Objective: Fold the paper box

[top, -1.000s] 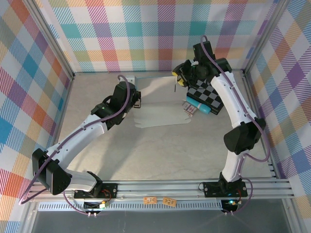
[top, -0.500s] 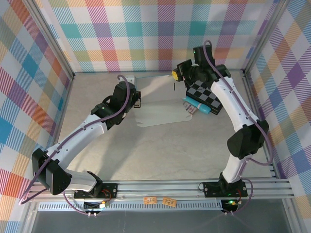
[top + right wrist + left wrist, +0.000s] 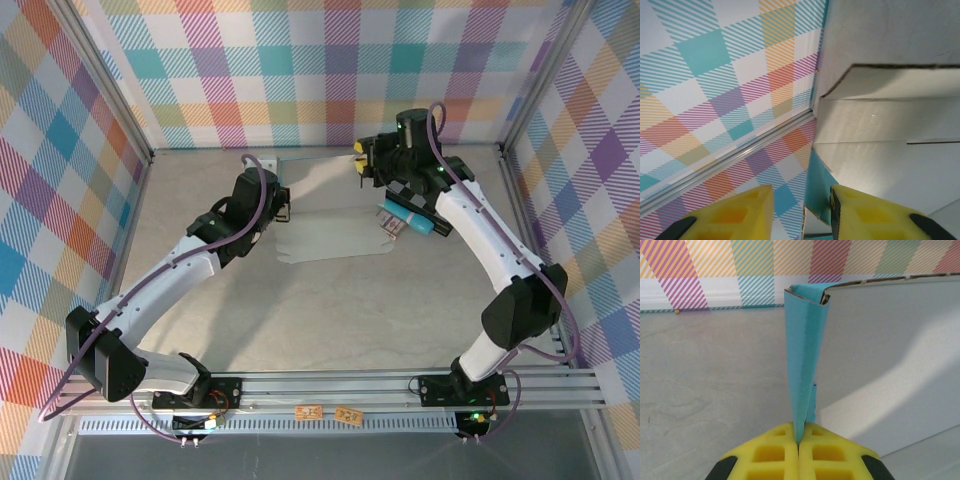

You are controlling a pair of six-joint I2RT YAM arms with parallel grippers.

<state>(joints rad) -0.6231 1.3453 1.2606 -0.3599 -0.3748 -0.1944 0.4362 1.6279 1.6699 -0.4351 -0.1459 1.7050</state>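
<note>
The paper box point(image 3: 330, 235) lies as a die-cut sheet, grey-white side up, in the middle of the table, with its back panel point(image 3: 318, 175) tilted upward. My left gripper point(image 3: 284, 208) is at the sheet's left edge. In the left wrist view its yellow fingers point(image 3: 799, 442) are shut on a raised teal flap point(image 3: 805, 365). My right gripper point(image 3: 362, 160) is at the back panel's right corner. Its jaws point(image 3: 802, 210) stand open, with a teal flap edge point(image 3: 817, 187) between them, close against the right finger.
A slim teal tube point(image 3: 408, 218) and a small printed card point(image 3: 388, 223) lie just right of the sheet. The checkerboard point(image 3: 408, 194) is partly under my right arm. Plaid walls stand on three sides. A metal rail point(image 3: 330, 385) runs along the front.
My right arm has swung outward and its wrist has turned and risen slightly at the raised panel's corner. The left arm and the flap it holds have not moved.
</note>
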